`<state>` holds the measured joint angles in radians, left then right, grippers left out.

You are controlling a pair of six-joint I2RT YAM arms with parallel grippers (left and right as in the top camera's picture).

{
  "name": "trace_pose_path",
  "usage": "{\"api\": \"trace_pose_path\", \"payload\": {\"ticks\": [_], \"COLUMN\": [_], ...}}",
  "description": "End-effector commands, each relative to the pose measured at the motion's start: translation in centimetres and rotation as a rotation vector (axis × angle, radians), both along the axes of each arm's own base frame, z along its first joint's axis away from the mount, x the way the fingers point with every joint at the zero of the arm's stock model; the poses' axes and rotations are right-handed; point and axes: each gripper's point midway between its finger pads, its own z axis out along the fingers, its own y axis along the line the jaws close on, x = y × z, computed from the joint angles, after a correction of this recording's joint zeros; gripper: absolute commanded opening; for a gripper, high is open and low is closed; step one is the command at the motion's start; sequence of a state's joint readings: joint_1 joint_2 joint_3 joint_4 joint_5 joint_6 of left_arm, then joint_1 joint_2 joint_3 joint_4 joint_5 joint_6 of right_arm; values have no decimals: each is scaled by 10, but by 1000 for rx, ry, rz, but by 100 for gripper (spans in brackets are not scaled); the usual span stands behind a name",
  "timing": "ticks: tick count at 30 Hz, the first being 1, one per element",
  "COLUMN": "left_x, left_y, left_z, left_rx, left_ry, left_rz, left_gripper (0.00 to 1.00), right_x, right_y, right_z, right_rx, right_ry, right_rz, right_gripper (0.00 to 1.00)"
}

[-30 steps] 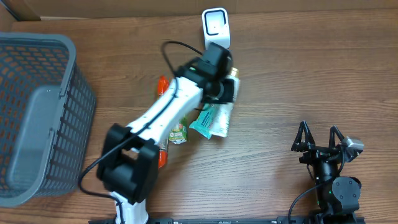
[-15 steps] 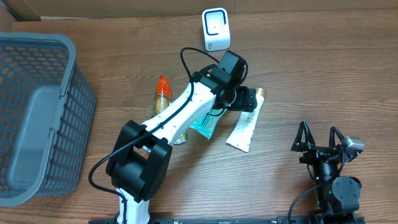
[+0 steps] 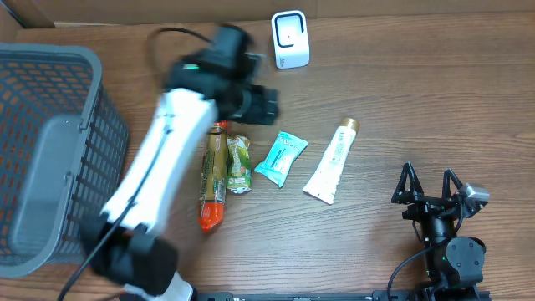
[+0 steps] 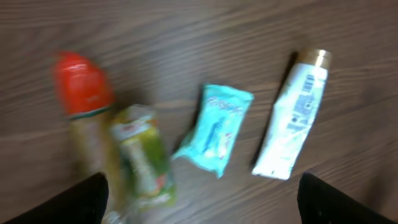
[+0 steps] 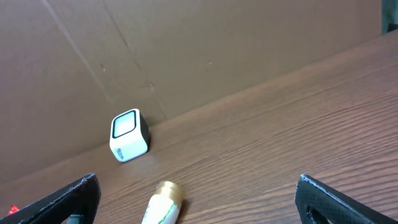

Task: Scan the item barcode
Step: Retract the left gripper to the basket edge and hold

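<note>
The left gripper and right gripper are held open, empty. The white tube is laid flat on the table, apart from the scanner. A scan could be missed if its barcode is covered or turned away when gripped.

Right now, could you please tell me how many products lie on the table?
4, in a row: red-ended sausage leftmost, green pouch, teal packet, white tube rightmost. The basket may hide more.
</note>
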<state>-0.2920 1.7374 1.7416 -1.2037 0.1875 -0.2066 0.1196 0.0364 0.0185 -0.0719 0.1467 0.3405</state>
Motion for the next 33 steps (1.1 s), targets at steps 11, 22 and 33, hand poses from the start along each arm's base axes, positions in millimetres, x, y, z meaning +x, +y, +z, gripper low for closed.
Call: {"api": "trace_pose_path", "payload": {"ticks": [11,22,33], "left_x": [-28,-33,-34], "left_y": [105,195,249], "left_z": [16,15,19], "left_rx": [191,210,211], "left_ry": [9,39,-3], "left_rz": [-56,141,240], "left_gripper": [89,91,90], "right_x": [0,0,0], "right_y": [0,0,0], "right_z": [-4,-4,-4], "right_rx": [5,5,5], "right_ry": [4,4,4], "right_rz": [-5,-5,-5], "right_gripper": [100,100,100]}}
